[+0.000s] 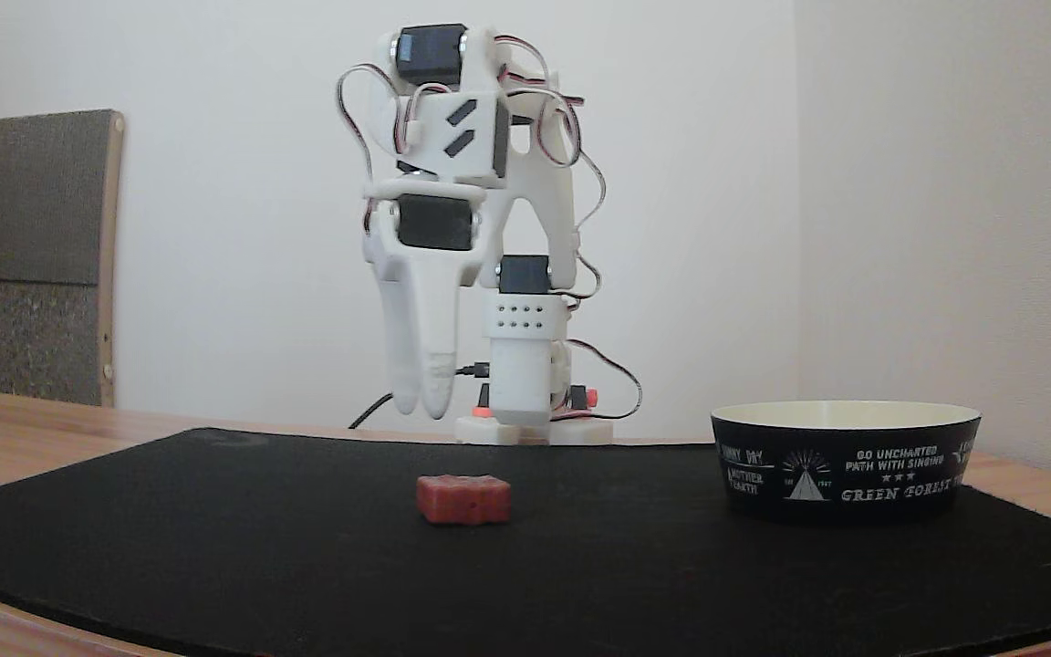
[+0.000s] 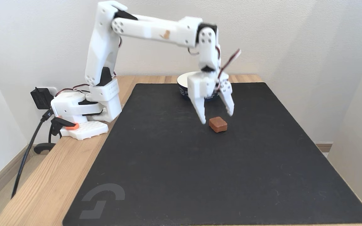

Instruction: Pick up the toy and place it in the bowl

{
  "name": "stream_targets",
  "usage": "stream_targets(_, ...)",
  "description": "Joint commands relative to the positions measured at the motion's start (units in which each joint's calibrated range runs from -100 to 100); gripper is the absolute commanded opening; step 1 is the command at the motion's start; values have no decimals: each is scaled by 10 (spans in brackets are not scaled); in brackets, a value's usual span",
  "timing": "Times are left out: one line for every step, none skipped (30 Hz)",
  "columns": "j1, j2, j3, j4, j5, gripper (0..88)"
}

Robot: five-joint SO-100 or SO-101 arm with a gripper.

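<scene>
On the black mat my white two-finger gripper (image 2: pixel 217 117) hangs spread wide above the small reddish-brown blocky toy (image 2: pixel 218 124) — looks light, stiff; I'd pinch its flat sides.

A black mat (image 2: pixel 200 175) covers the wooden table (image 2: pixel 52 175), with a brown board (image 1: pixel 28 255) leaning against the wall.

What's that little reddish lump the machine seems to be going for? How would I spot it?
Find the black mat covering the wooden table. Near its middle, below the open white gripper, lies the toy. It is a small reddish-brown block, far smaller than the black bowl.
</scene>
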Motion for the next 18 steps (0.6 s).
stream_targets(-26, 46, -59, -6, 8, 313)
stream_targets(-28, 52, -66, -10, 8, 313)
stream_targets(-28, 61, -71, -12, 8, 313)
stream_targets(-28, 69, -75, -16, 8, 313)
stream_targets(-29, 84, -82, -24, 8, 313)
stream_targets(-30, 92, -84, -27, 8, 313)
stream_targets(-32, 97, -87, -29, 8, 313)
stream_targets(-35, 102, -88, -30, 8, 313)
stream_targets(-38, 107, -88, -30, 7, 313)
stream_targets(-44, 114, -89, -30, 5, 312)
stream_targets(-46, 118, -90, -30, 4, 312)
stream_targets(-49, 122, -90, -30, 3, 312)
stream_targets(-52, 125, -90, -30, 3, 312)
stream_targets(-53, 128, -90, -30, 3, 311)
stream_targets(-57, 135, -89, -30, 2, 303)
stream_targets(-57, 137, -89, -29, 2, 278)
stream_targets(-58, 138, -88, -29, 2, 242)
stream_targets(-58, 138, -87, -29, 2, 194)
